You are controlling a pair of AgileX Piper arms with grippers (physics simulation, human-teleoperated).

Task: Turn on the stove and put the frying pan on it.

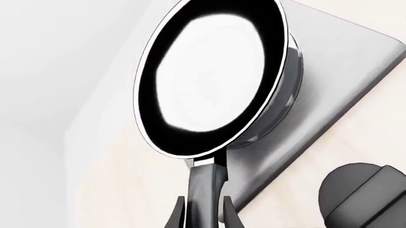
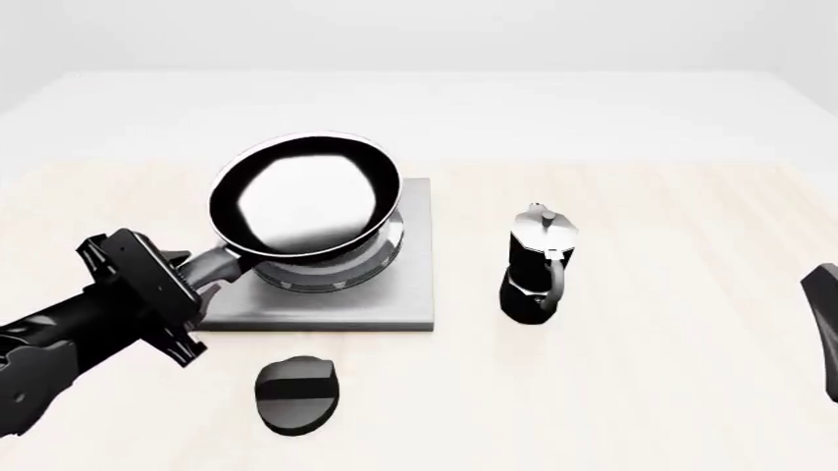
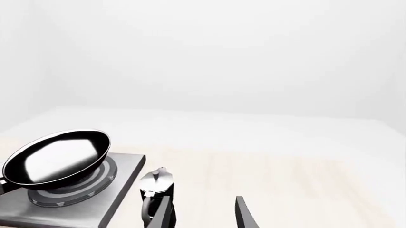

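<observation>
The frying pan (image 2: 304, 196) is glossy black with a bright reflective inside. It is tilted low over the stove's ringed burner (image 2: 343, 278); I cannot tell whether its base touches the rings. My left gripper (image 1: 204, 216) is shut on the pan's short black handle (image 1: 206, 183), coming in from the left in the front view (image 2: 207, 277). The grey stove slab (image 2: 406, 299) lies under the pan, with its black oval knob (image 2: 298, 394) on the table in front of it. My right gripper (image 3: 201, 216) is open and holds nothing, well to the right of the stove (image 3: 123, 168).
A black-and-silver moka pot (image 2: 537, 270) stands upright just right of the stove slab. Only a dark tip of the right arm (image 2: 825, 304) shows at the front view's right edge. The light wooden table (image 2: 654, 392) extends to the right and back.
</observation>
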